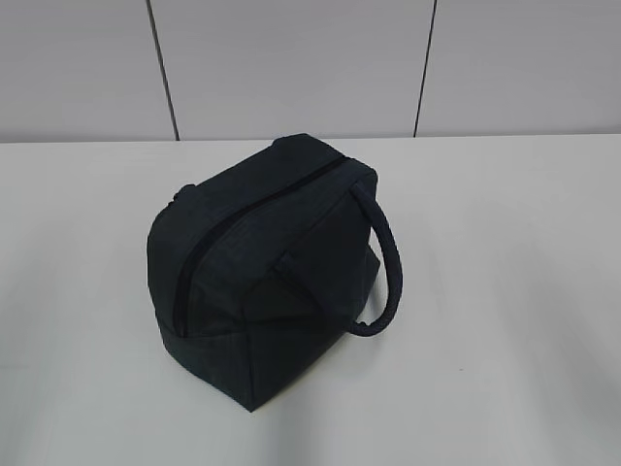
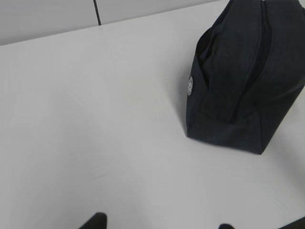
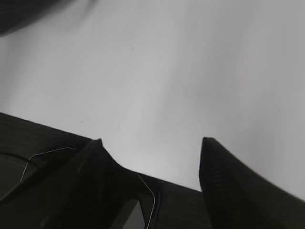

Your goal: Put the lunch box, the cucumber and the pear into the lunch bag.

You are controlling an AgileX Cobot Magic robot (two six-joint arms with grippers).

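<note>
Lunch bag [image 1: 257, 272] standing mid-table, zipper closed, contents hidden — lunch box, cucumber and pear nowhere visible, so progress cannot be judged — with left gripper [image 2: 159, 223] and right gripper [image 3: 150, 143] both open, empty.

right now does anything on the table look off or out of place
Nothing looks spilled or damaged. The lunch bag stands alone on the white table with its zipper closed along the top; no lunch box, cucumber or pear shows in any view.
</note>
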